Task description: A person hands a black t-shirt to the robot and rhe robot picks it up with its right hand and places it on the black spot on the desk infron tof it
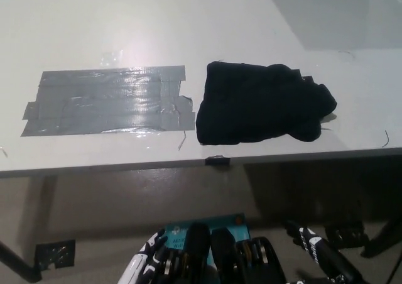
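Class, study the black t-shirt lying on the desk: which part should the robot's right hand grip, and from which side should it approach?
Probably the bunched right end of the black t-shirt, approached from the robot's right and from above. There the cloth humps into folds a hand could close on, while the left part lies flatter. That end is also nearest the right hand, now low below the desk.
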### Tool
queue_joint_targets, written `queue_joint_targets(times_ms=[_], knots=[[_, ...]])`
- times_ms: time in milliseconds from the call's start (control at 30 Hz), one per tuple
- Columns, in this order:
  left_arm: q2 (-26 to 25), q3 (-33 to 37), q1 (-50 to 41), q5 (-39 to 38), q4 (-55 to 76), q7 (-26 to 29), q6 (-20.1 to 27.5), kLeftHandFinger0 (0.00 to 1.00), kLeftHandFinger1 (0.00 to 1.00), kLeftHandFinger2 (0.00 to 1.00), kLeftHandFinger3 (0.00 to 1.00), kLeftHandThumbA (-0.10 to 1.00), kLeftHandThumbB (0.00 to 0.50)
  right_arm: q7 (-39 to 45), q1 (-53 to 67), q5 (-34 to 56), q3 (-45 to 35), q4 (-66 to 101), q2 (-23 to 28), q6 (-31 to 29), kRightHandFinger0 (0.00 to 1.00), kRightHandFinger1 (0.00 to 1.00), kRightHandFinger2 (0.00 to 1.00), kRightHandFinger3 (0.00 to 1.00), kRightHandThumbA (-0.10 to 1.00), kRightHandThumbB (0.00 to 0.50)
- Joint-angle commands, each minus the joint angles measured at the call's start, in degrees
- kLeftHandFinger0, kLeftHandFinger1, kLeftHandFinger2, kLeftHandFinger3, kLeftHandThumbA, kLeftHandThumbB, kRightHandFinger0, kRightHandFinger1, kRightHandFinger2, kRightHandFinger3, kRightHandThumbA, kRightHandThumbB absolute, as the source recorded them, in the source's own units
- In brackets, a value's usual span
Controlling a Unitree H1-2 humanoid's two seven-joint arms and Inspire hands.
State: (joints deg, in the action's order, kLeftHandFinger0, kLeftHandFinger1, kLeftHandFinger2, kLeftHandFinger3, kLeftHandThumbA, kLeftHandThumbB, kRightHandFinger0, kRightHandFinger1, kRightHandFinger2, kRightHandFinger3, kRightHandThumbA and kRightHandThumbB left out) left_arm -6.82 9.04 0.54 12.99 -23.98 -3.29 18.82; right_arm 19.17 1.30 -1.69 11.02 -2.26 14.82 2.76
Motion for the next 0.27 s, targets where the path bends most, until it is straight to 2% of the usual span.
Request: queue_joint_targets(times_ms=[0, 67, 233], knots=[[0.0, -0.5, 0.2, -0.5, 0.2, 1.2, 3.0, 0.96, 1.0, 1.0, 1.0, 1.0, 0.5, -0.3, -1.1, -2.2, 0.4, 0.2, 1.1, -3.4, 1.0, 1.0, 1.0, 1.0, 1.0, 0.281], [-0.1, -0.6, 0.1, -0.4, 0.3, 1.2, 2.9, 1.0, 1.0, 1.0, 1.0, 1.0, 0.5, -0.4, -1.0, -2.4, 0.4, 0.3, 1.0, -3.2, 1.0, 1.0, 1.0, 1.0, 1.0, 0.28], [-0.3, -0.7, 0.4, -0.1, 0.4, 1.3, 2.4, 1.0, 1.0, 1.0, 1.0, 1.0, 0.5, -0.4, -1.2, -2.9, 0.4, 0.4, 0.9, -3.0, 1.0, 1.0, 1.0, 1.0, 1.0, 0.274]])
